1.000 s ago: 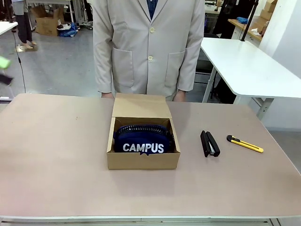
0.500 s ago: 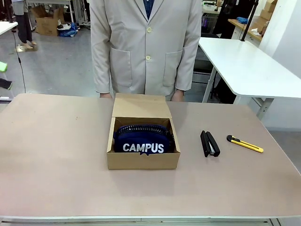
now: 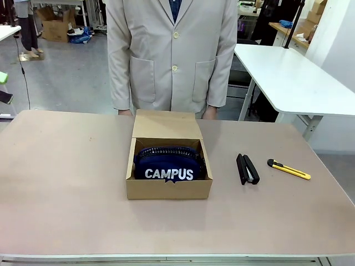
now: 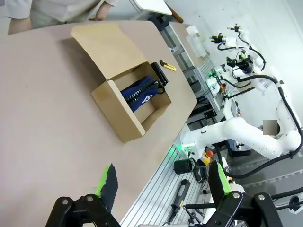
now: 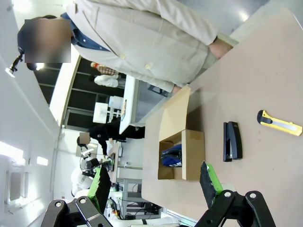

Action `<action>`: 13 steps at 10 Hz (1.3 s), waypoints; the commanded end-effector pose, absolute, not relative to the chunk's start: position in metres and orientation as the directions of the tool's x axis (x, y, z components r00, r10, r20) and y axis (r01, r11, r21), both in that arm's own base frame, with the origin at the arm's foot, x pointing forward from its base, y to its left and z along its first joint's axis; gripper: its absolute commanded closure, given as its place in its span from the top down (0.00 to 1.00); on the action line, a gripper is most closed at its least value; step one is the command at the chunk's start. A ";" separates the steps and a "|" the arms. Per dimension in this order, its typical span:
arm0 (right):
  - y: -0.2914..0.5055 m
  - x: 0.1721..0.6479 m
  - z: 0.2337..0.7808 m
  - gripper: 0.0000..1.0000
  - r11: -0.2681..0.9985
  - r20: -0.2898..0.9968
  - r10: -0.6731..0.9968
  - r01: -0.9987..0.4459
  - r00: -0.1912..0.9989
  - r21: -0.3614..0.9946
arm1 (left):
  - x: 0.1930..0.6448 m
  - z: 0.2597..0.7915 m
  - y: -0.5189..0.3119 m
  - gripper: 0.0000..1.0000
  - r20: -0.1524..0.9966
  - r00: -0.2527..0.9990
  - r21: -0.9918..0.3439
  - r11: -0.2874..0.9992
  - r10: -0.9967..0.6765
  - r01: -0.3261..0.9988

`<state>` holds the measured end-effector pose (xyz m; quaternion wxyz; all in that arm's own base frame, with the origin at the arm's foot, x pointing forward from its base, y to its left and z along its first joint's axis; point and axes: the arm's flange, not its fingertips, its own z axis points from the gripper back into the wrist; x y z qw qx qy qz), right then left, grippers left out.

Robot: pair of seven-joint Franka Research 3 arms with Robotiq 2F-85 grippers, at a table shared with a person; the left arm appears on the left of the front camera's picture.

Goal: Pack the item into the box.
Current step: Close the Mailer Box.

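Lying inside the box (image 3: 168,189), the dark blue pouch (image 3: 165,165) is seen with its white word CAMPUS turned to the robot's side. Nearly the whole width of the box is filled by the pouch, and its zip can be seen along the top. The box is set near the middle of the worktop (image 3: 66,177). Its lid flap (image 3: 166,124) is open and laid back toward the person (image 3: 172,55). The person is seen standing at the far side in a light coat, right behind the box.

To the right of the box, a black stapler (image 3: 247,169) is laid flat on the worktop, well apart from the box. A yellow knife (image 3: 288,169) is laid past the stapler, nearer the right edge, and the two are not touching.

The left claw (image 4: 163,179) is held high above the worktop, off to one side of the box. Its two green-padded fingers are spread wide, and nothing is held between them. The right claw (image 5: 154,184) is held up and away from the box too, with its fingers spread wide and nothing gripped. The box and the pouch are touched by neither claw.
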<state>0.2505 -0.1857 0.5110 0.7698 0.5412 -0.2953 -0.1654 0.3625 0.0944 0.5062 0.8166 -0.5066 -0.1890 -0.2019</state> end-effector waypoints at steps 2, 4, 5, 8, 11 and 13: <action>-0.186 0.253 0.512 1.00 0.357 0.301 -0.574 -0.098 0.761 0.929 | 0.359 0.507 0.097 1.00 0.511 0.846 -0.755 0.392 -0.150 0.526; -0.186 0.253 0.512 1.00 0.357 0.301 -0.574 -0.098 0.761 0.929 | 0.359 0.507 0.097 1.00 0.511 0.846 -0.755 0.392 -0.150 0.526; -0.186 0.253 0.512 1.00 0.357 0.301 -0.574 -0.098 0.761 0.929 | 0.359 0.507 0.097 1.00 0.511 0.846 -0.755 0.392 -0.150 0.526; -0.186 0.253 0.512 1.00 0.357 0.301 -0.574 -0.098 0.761 0.929 | 0.359 0.507 0.097 1.00 0.511 0.846 -0.755 0.392 -0.150 0.526; -0.186 0.253 0.512 1.00 0.357 0.301 -0.574 -0.098 0.761 0.929 | 0.359 0.507 0.097 1.00 0.511 0.846 -0.755 0.392 -0.150 0.526; -0.186 0.253 0.512 1.00 0.357 0.301 -0.574 -0.098 0.761 0.929 | 0.359 0.507 0.097 1.00 0.511 0.846 -0.755 0.392 -0.150 0.526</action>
